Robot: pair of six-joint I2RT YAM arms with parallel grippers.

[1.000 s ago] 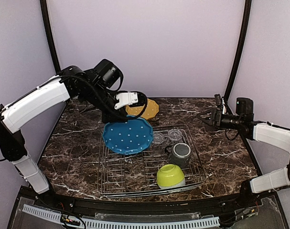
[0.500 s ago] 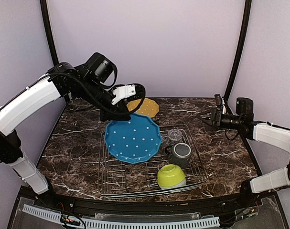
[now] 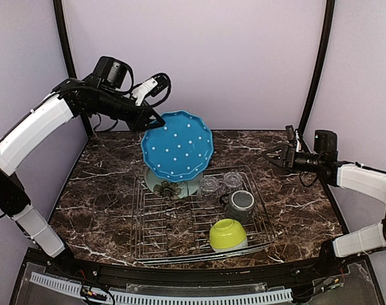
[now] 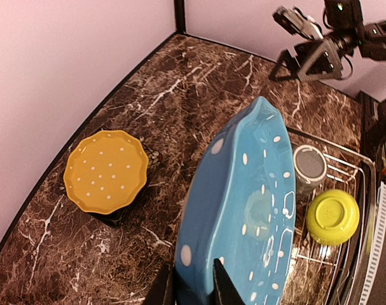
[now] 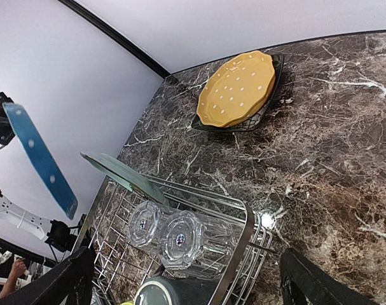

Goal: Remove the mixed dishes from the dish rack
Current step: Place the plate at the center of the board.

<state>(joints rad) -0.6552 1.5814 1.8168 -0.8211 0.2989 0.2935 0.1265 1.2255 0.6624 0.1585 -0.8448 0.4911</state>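
Observation:
My left gripper (image 3: pixel 149 119) is shut on the rim of the dotted blue plate (image 3: pixel 177 146) and holds it high above the back of the dish rack (image 3: pixel 148 238); the wrist view shows my fingers (image 4: pixel 226 289) clamped on its edge (image 4: pixel 243 210). A pale teal plate (image 3: pixel 169 186) stands in the rack under it. Two clear glasses (image 3: pixel 221 183), a dark grey mug (image 3: pixel 240 204) and a lime-green bowl (image 3: pixel 227 234) stay in the rack. The yellow plate (image 4: pixel 106 170) lies on a black plate on the table behind. My right gripper (image 3: pixel 273 154) is open and empty, right of the rack.
The dark marble table (image 3: pixel 97 190) is ringed by purple walls with black posts (image 3: pixel 315 70) at the back corners. The rack's right rim (image 5: pixel 237 251) runs through the lower middle of my right gripper's view. A black rail (image 3: pixel 180 279) runs along the near edge.
My left gripper has lifted the dotted blue plate up out of the rack and back toward the rear wall, uncovering the pale teal plate. The right arm has not moved.

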